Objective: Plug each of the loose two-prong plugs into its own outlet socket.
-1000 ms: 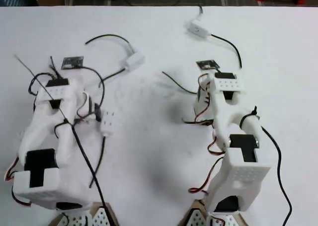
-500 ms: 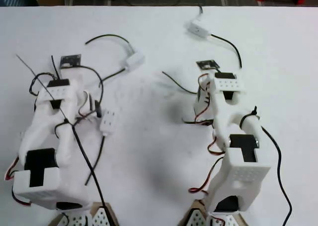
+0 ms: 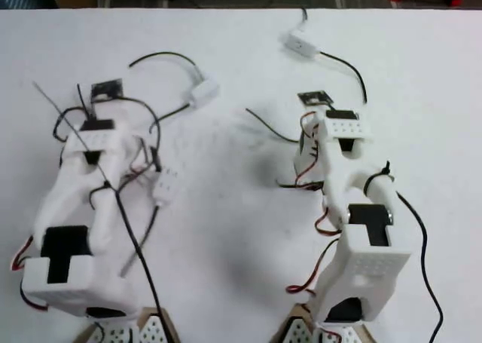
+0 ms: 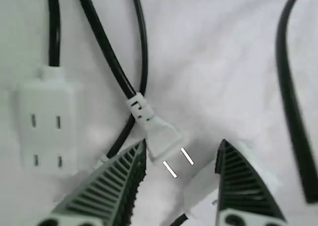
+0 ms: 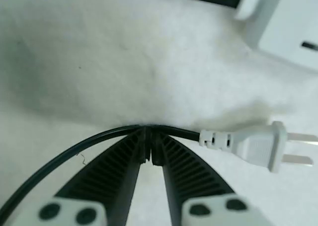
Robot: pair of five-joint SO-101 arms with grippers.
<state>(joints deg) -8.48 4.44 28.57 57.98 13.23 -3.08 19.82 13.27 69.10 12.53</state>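
Left wrist view: the left gripper [image 4: 182, 146] stands open, its two ribbed fingers [image 4: 121, 184] spread apart just above the white table [image 4: 218, 62]. Between them lies a white two-prong plug [image 4: 160, 142], touched by neither finger as far as can be seen. Its bare prongs [image 4: 177, 163] point into the gap between the fingers, and its black cord [image 4: 107, 59] runs away from the gripper. Beside the plug, apart from it, lies a white socket block [image 4: 47, 126], face up, with two pairs of slots and nothing plugged in. Under the other finger a further white piece [image 4: 198, 188] is partly hidden; what it is cannot be told.

Right wrist view: the right gripper [image 5: 150, 136] is closed, its fingertips pinching a thin black lead [image 5: 94, 144] a short way behind a second plug [image 5: 256, 147]. That plug lies flat on the table with its two prongs pointing away from the gripper. Well beyond it, at the picture's edge, is the corner of a second socket block [image 5: 285, 22]; the plug is not in it.

High view: the left arm [image 3: 75, 200] and right arm [image 3: 354, 215] stand side by side. A white socket block lies just beside the left arm's front end. Two more white cord ends [image 3: 202, 94] [image 3: 301, 43] lie farther up the table, well apart.
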